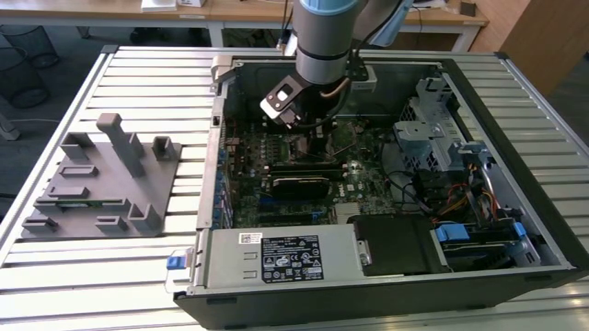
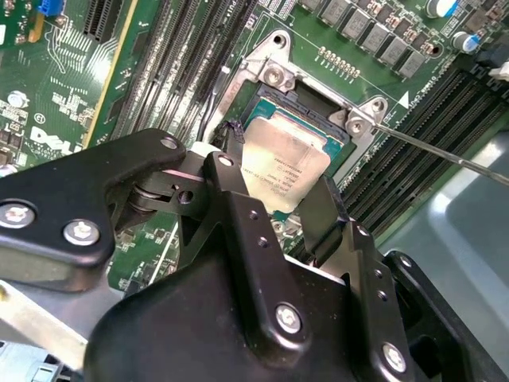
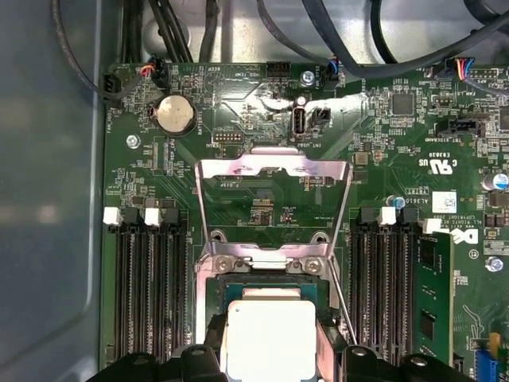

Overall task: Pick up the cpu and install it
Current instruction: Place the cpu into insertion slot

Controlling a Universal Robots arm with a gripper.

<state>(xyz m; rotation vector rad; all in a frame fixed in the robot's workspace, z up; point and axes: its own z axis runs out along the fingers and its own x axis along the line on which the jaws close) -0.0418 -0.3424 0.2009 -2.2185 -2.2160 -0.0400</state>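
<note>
Gripper [image 2: 274, 195]: you have it low inside the computer case [image 1: 368, 301], above the motherboard [image 3: 238, 95]. Its two black fingers [image 2: 229, 187] sit against opposite edges of the chip, so it looks closed on it.
Cpu [image 2: 286, 159]: silvery top facing up, held between the fingers directly over the socket [image 2: 274, 76]. In the first wrist view it lines up squarely with the socket opening.
Seating: you cannot tell from these views whether the chip rests fully in the socket or hangs just above it. In the second wrist view it looks slightly tilted against the frame.
Load plate [image 3: 274, 165]: swung open and lying back on the board, clear of the chip.
Lever [image 2: 445, 153]: the thin metal rod is out to the side, not latched down.
Holder block [image 1: 101, 179]: on the slatted table [image 1: 138, 276], at the exterior view's left, well apart from the case.
Done: pick-up and carry to the socket look complete.
Left: release is not yet made; the plate is unclosed and the lever unlocked.
</note>
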